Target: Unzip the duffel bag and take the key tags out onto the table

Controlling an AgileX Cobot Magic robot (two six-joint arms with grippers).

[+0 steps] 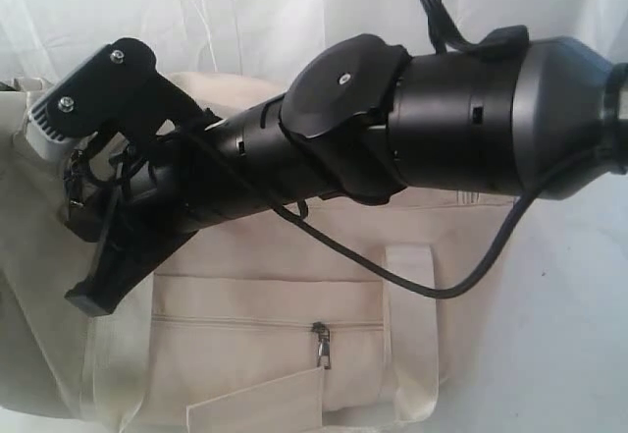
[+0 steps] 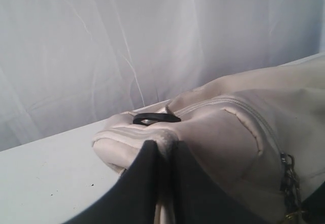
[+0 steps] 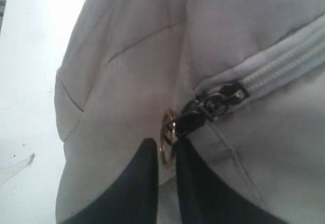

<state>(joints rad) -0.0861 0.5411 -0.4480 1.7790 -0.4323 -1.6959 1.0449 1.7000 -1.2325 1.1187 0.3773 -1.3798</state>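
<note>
I had the left tool (image 2: pixel 163 149) clamped on the duffel bag (image 1: pixel 265 335) beside its eyelet (image 2: pixel 155 118), and the right tool (image 3: pixel 165 147) closing on the zipper pull (image 3: pixel 167 131). The bag lay on the bench (image 2: pixel 45 178), seemingly unopened; key tags unseen.

Matte black arm (image 1: pixel 451 119), grey collar (image 1: pixel 559 109), looping black cable (image 1: pixel 442 296), silver screws (image 1: pixel 344 78), tapered black right claw (image 3: pixel 166 150)

arm (image 1: pixel 412 119): black, slanting across frame | duffel bag (image 1: pixel 245 364): beneath it | pocket zipper pull (image 1: pixel 321 345): hanging down | table (image 1: pixel 574 335): white, right
</note>
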